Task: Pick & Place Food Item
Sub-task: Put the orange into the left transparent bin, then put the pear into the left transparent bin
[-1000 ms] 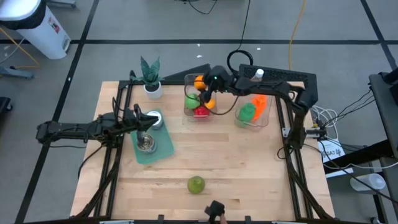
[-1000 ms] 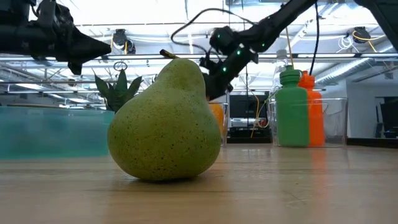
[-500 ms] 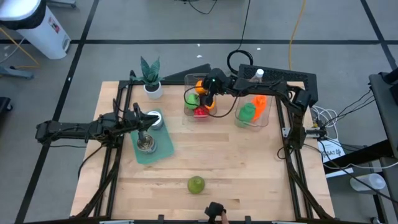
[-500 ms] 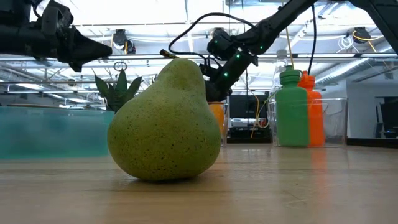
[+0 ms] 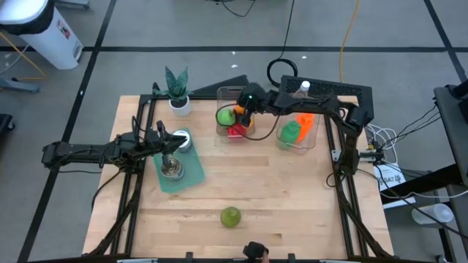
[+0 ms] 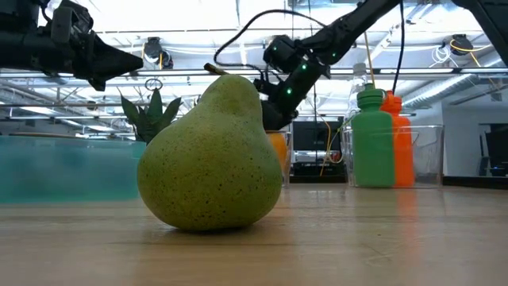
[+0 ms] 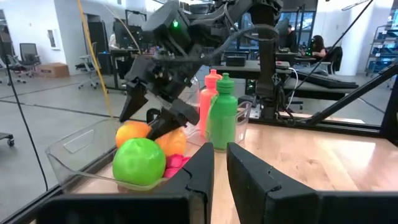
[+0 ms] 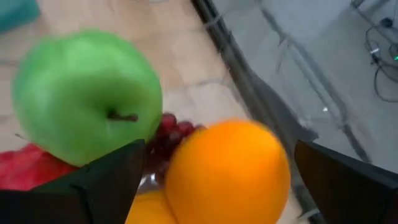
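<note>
A clear bin (image 5: 219,93) at the table's far side holds a green apple (image 8: 87,96), two oranges, dark red grapes (image 8: 174,124) and something red (image 5: 235,132). My right gripper (image 8: 221,180) is open and points down into the bin, its fingers on either side of the upper orange (image 8: 227,171). The left wrist view shows those fingers straddling that orange (image 7: 132,132). A green pear (image 5: 230,216) stands upright near the table's near edge. My left gripper (image 7: 219,168) is shut and waits above the teal mat (image 5: 191,175). My right gripper comes at the upper orange from above, slanting down, one finger (image 8: 93,186) on each side of it. I cannot tell whether either finger touches it. The orange rests on the other fruit in the bin.
A second clear bin (image 5: 314,135) to the right holds a green bottle (image 5: 291,132) and an orange bottle (image 5: 304,117). A potted plant (image 5: 177,91) stands at the far left. A metal cup (image 5: 172,170) sits on the teal mat. Bare wood lies between the bins and the pear.
My right gripper has turned at the wrist over the fruit bin and shifted slightly down. It now covers the orange that showed at the bin's far side. That orange has moved nearer within the bin; the pear and my left arm have stayed put.
</note>
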You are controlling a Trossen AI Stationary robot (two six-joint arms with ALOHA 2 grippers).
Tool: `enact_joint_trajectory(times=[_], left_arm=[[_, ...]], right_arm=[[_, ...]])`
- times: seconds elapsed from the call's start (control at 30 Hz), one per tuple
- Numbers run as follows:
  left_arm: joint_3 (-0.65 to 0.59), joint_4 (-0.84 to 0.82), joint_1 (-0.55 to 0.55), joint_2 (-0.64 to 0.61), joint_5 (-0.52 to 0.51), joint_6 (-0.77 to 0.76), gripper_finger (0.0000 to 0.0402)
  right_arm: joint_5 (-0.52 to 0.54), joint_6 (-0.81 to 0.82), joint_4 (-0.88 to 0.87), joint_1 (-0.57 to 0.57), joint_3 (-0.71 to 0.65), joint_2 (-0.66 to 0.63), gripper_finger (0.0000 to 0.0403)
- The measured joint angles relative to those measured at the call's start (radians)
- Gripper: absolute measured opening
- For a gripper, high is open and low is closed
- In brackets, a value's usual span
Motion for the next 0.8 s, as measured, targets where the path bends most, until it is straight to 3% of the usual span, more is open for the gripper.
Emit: enact_joint_trajectory(times=[0.17, 0.37, 0.47, 0.53, 0.6, 0.8], left_arm=[[0.0, 0.0, 0.0, 0.0, 0.001, 0.0, 0.0051], [-0.001, -0.007, 0.0, 0.0, 0.021, 0.005, 0.0051], [-0.001, -0.007, 0.0, 0.0, 0.08, 0.012, 0.0051], [-0.001, -0.007, 0.0, 0.0, 0.11, 0.013, 0.0051], [-0.001, -0.007, 0.0, 0.0, 0.122, 0.008, 0.0051], [-0.001, -0.041, 0.0, 0.0, 0.123, 0.006, 0.0051]], right_arm=[[-0.009, -0.019, 0.002, 0.014, -0.001, -0.08, 0.0396], [-0.231, 0.033, 0.062, 0.06, -0.036, -0.294, 0.0375], [-0.454, 0.068, 0.272, 0.07, -0.169, -0.426, 0.0326], [-0.548, 0.14, 0.449, 0.063, -0.284, -0.524, 0.0286], [-0.543, 0.197, 0.541, 0.048, -0.389, -0.63, 0.0244], [-0.523, 0.258, 0.531, 0.013, -0.62, -0.931, 0.0106]])
